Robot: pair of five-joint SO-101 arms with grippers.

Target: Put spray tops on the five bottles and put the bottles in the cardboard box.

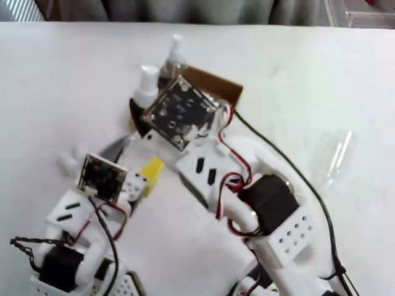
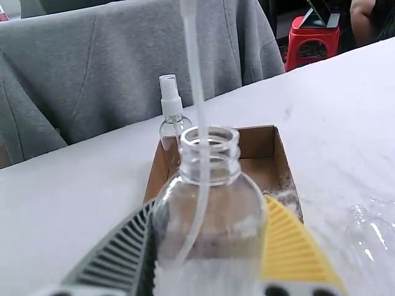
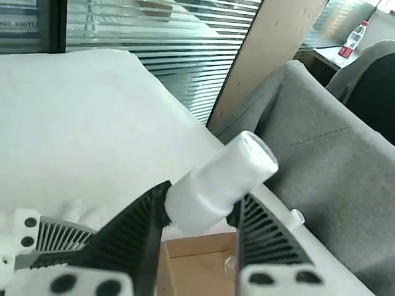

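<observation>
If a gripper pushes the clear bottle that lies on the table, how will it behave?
The clear bottle is round and rests on its side, so it will probably roll. It looks empty, so it is likely light and easy to knock away. Its smooth wall may slip in a grip.

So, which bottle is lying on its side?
The lone bottle on the table, apart from the cardboard box; the bottle in the left gripper and the spray-topped bottle stand upright.

A white tabletop [image 1: 308, 74] meets soft grey draped fabric [image 2: 92, 68] at its far edge (a red plastic stool [image 2: 311, 40] stands beyond), with slatted window blinds [image 3: 154, 43] nearby.
</observation>
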